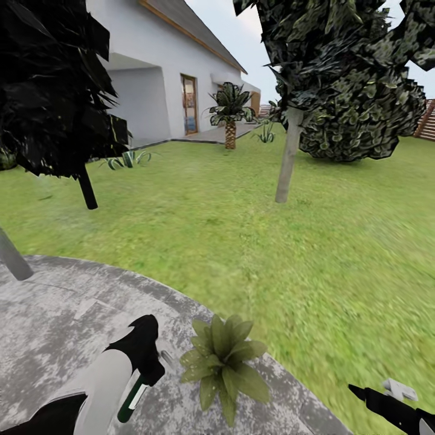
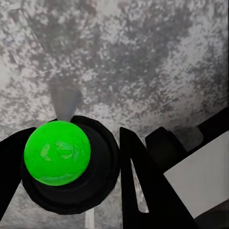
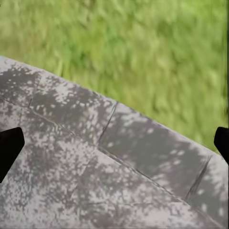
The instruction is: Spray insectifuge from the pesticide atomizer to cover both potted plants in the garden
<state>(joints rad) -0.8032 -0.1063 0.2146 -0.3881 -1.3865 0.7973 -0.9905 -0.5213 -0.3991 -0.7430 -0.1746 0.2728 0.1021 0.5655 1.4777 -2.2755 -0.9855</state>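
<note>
One potted plant (image 1: 222, 362), a low rosette of broad green leaves that cover its pot, stands on the grey paving (image 1: 54, 314) near the lawn's edge. Just left of it my left gripper (image 1: 148, 365) is shut on the pesticide atomizer (image 1: 134, 396), a dark green bottle with a white label. The left wrist view has the atomizer (image 2: 57, 152) as a bright green dome in a black collar, clamped by the left gripper (image 2: 71, 145) above paving. My right gripper (image 1: 382, 391) is low on the right and open. In the right wrist view the right gripper (image 3: 114, 145) hangs over the paving's edge.
The lawn (image 1: 254, 241) stretches ahead. On it are a pale tree trunk (image 1: 289, 157), a dark tree (image 1: 87, 187), a palm (image 1: 230, 121) and a spiky striped plant (image 1: 128, 159). A white house (image 1: 157, 66) stands behind, a large bush (image 1: 362, 115) at right, a grey pole (image 1: 12, 257) at left.
</note>
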